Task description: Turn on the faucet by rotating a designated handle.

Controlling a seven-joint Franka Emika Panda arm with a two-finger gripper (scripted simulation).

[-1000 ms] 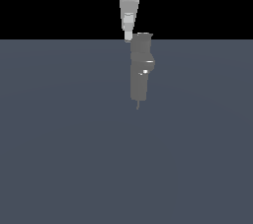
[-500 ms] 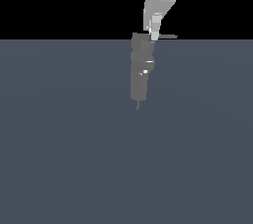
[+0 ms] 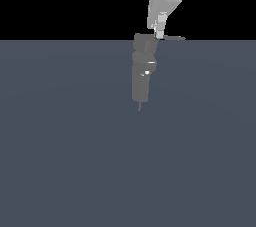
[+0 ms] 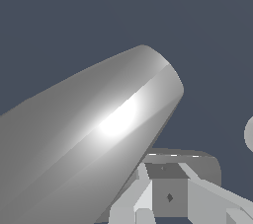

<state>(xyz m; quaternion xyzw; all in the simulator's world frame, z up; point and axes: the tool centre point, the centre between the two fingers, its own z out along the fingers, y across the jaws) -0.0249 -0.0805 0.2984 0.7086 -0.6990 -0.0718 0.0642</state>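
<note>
The faucet (image 3: 141,78) is a small grey upright column with a bright glint and a thin stub at its base. It stands on the dark floor in the exterior view. The handle (image 3: 173,37), a thin flat lever, sticks out of the blocky top cap toward the exterior view's right. My white gripper (image 3: 160,33) comes down from above and its tip touches the handle's root beside the cap. Its fingers stand apart and hold nothing. In the wrist view a large grey rounded body, the faucet (image 4: 99,134), fills most of the picture. The fingers (image 4: 146,201) show at the picture's edge.
A flat dark blue-grey floor (image 3: 65,161) spreads all around the faucet. Black background lies behind it.
My gripper has moved toward the exterior view's right, from the cap's left side to its right. The handle, unseen one second ago, now points out to the right.
</note>
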